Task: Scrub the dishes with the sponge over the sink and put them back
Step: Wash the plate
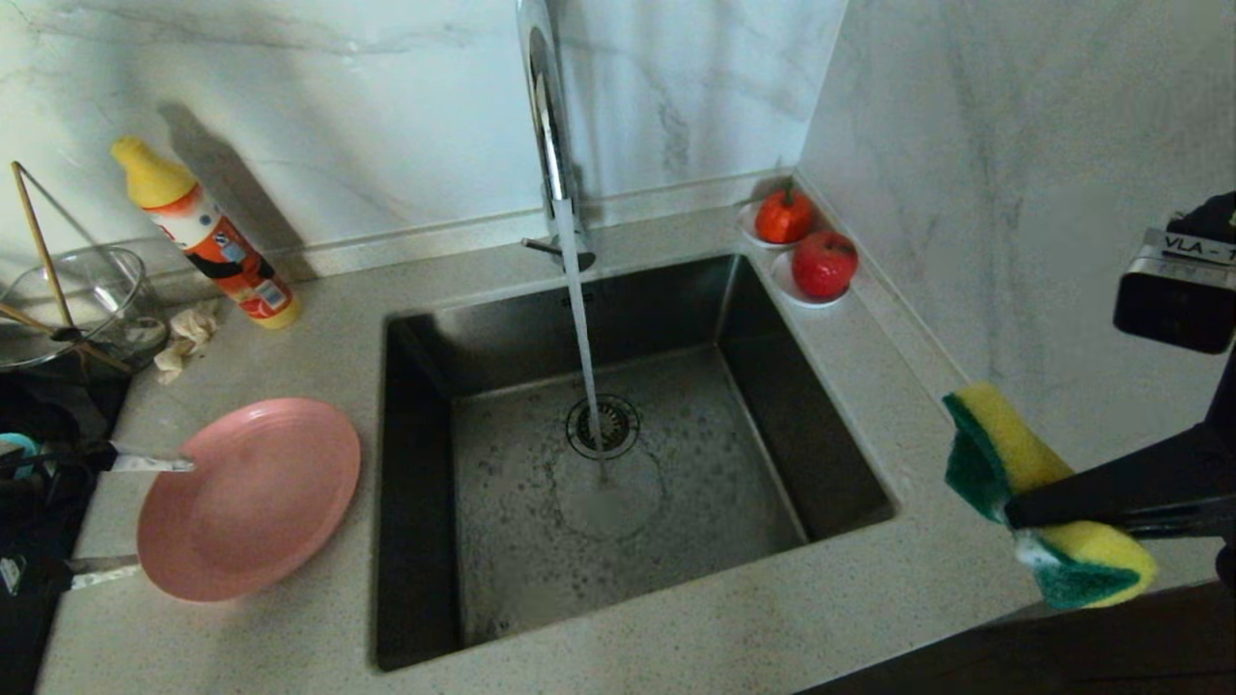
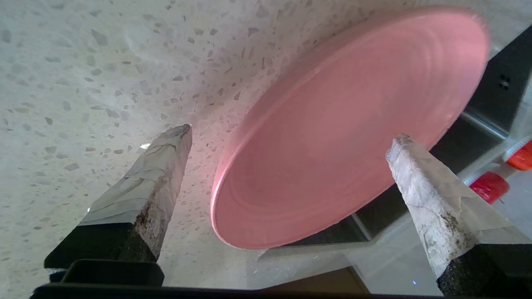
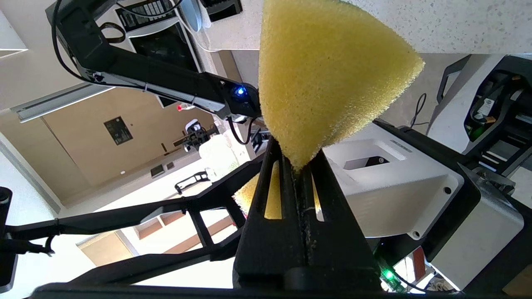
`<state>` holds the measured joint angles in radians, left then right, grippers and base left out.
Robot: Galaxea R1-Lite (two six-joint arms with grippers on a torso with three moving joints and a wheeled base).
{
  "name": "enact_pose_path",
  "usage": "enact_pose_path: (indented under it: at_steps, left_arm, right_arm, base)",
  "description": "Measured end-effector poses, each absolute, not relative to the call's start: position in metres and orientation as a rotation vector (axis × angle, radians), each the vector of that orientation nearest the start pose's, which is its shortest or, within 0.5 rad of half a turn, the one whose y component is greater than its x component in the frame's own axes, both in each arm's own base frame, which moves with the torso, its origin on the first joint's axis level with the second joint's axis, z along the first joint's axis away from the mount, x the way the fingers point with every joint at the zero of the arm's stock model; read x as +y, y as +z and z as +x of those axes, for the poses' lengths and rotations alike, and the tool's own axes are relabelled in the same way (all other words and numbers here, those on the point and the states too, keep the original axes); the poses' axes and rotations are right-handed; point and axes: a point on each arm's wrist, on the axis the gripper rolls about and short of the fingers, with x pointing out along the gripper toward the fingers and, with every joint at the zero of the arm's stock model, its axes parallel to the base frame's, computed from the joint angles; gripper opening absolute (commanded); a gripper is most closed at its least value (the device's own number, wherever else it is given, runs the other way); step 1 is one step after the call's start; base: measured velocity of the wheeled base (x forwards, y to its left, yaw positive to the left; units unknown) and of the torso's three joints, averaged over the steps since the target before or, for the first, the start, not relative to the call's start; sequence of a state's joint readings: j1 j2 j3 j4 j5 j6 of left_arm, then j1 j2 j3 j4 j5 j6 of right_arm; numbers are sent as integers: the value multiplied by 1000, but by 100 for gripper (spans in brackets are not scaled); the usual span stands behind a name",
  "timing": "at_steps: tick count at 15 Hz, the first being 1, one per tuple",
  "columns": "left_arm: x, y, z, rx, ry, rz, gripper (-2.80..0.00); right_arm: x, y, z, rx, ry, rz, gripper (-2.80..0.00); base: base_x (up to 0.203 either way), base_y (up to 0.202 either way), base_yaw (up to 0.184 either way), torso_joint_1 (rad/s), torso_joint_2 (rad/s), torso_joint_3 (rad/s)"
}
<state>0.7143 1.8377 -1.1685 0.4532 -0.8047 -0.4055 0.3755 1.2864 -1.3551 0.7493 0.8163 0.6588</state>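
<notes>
Pink and matte, the plate lies on the speckled stone counter at about nine o'clock from the sink, its right rim close to the basin's left edge; in the head view it looks slightly tilted, though whether its near edge is off the counter cannot be told; the left gripper sits at the plate's nine o'clock side with its jaws spread wide, one taped finger at the upper left rim and the other at the lower left rim, and the left wrist view shows both fingers apart from the plate with its rim between them; the right gripper hovers above the counter at about four o'clock from the sink, its jaws pressed together on the sponge, pinching it at the middle so the yellow foam and dark green scouring layer bulge out on either side; the chrome tap stands at twelve o'clock behind the basin, and a stream of water runs from it to the sink floor just below the round drain; at one o'clock two white saucers bear red fruit; at ten o'clock a yellow-capped bottle leans at the wall, with a beige rag and a glass bowl beside it.
</notes>
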Motion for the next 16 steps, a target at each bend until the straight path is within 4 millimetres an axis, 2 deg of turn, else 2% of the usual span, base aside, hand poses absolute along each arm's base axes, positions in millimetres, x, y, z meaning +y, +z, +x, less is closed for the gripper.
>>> enact_pose_path:
  at_steps: [16]
  left_arm:
    - [190,147,246,829,3,-1191,0]
  right_arm:
    - [71,312,144,1058,859,714,-280]
  base:
    - [0,0,0,0,0,0]
